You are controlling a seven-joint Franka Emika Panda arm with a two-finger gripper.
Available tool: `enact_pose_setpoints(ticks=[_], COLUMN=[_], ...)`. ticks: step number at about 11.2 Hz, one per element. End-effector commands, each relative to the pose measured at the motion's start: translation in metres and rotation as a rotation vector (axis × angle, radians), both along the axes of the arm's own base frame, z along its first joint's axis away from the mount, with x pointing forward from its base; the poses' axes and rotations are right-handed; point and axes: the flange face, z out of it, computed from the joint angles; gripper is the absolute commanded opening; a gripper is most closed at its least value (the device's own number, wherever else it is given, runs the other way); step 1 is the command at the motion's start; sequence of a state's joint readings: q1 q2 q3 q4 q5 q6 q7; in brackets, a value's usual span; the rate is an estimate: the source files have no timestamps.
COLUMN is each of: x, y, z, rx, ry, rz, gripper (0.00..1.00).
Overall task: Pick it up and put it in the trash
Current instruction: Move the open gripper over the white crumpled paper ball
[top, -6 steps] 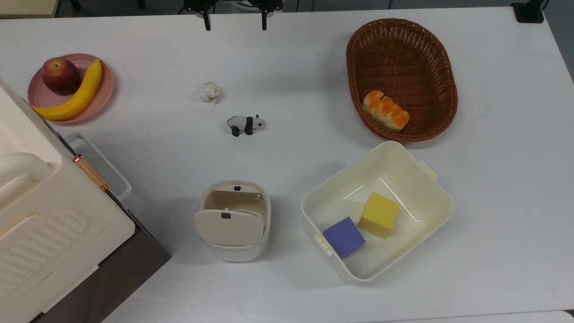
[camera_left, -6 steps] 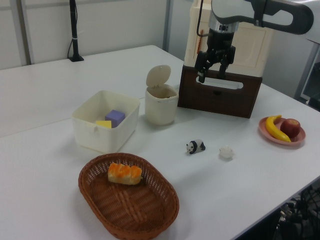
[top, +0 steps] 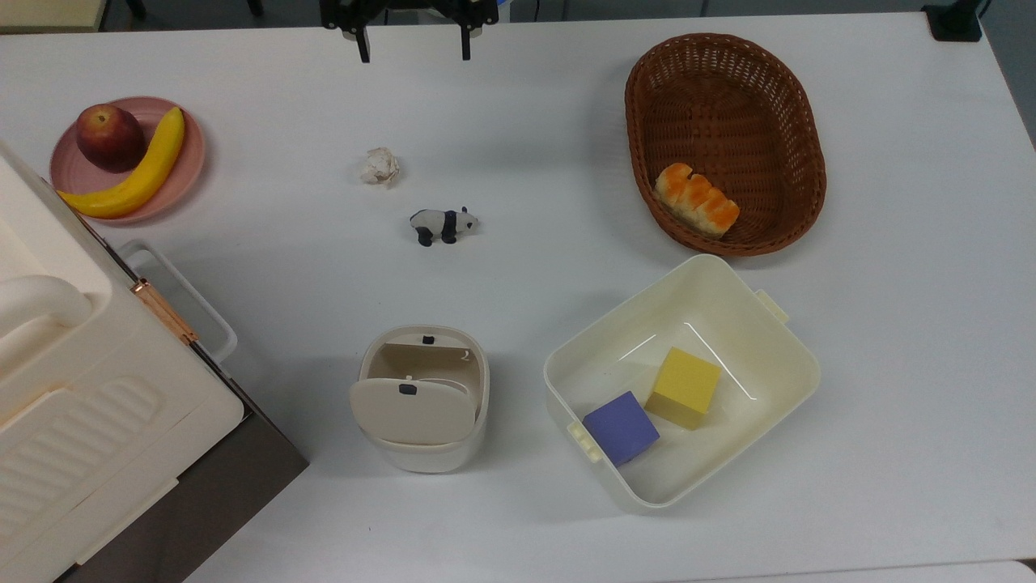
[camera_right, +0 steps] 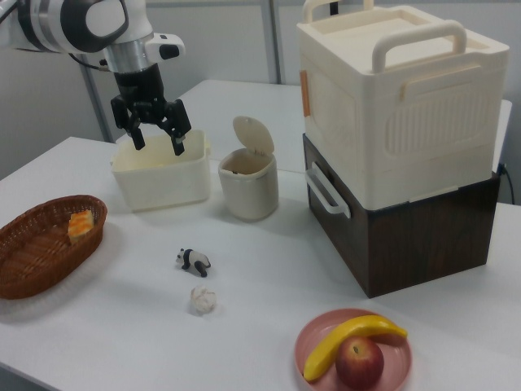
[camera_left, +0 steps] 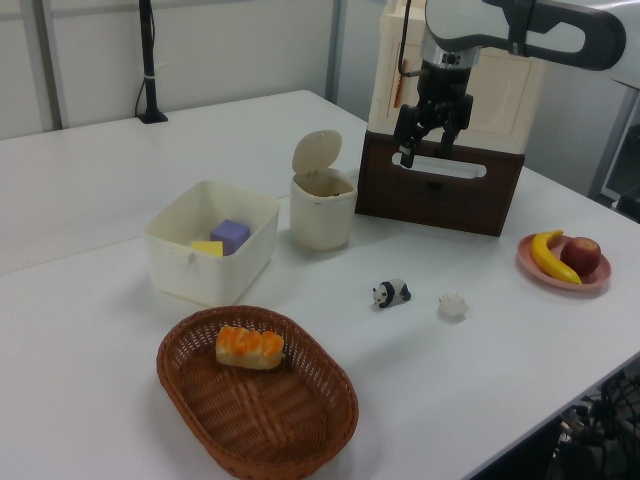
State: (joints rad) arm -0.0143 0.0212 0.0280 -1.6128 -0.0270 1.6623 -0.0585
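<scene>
The crumpled whitish paper ball lies on the white table beside the toy panda. The small cream trash bin stands upright with its flap lid swung up, so its inside shows. My gripper hangs high above the table, open with nothing between its fingers. In the top view it is at the upper edge, well apart from the ball.
A cream square tub holds a yellow and a purple block. A brown wicker basket holds a bread piece. A pink plate carries an apple and a banana. A large cream box on a dark base stands near the bin.
The open gripper has shifted a little toward the top view's left and slightly further over the table. Nothing on the table has moved.
</scene>
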Motion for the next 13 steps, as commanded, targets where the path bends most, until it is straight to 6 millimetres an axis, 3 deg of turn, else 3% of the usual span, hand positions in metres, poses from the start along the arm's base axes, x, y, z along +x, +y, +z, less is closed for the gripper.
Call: enact_pose_setpoints(ticks=[1, 3, 6, 9, 11, 13], x=[-0.004, -0.007, -0.036, -0.067, -0.07, -0.065], y=[0.001, -0.001, -0.016, -0.045, -0.066, -0.07], z=[-0.002, -0.008, -0.053, -0.087, -0.105, -0.133], rx=[-0.006, -0.005, -0.009, -0.011, -0.007, -0.006], ry=[-0.008, 0.004, 0.079, 0.061, 0.095, 0.098], rz=[0.024, 0.018, -0.012, -0.079, -0.132, -0.05], gripper=[1.0, 1.0, 1.0, 1.0, 1.0, 1.0])
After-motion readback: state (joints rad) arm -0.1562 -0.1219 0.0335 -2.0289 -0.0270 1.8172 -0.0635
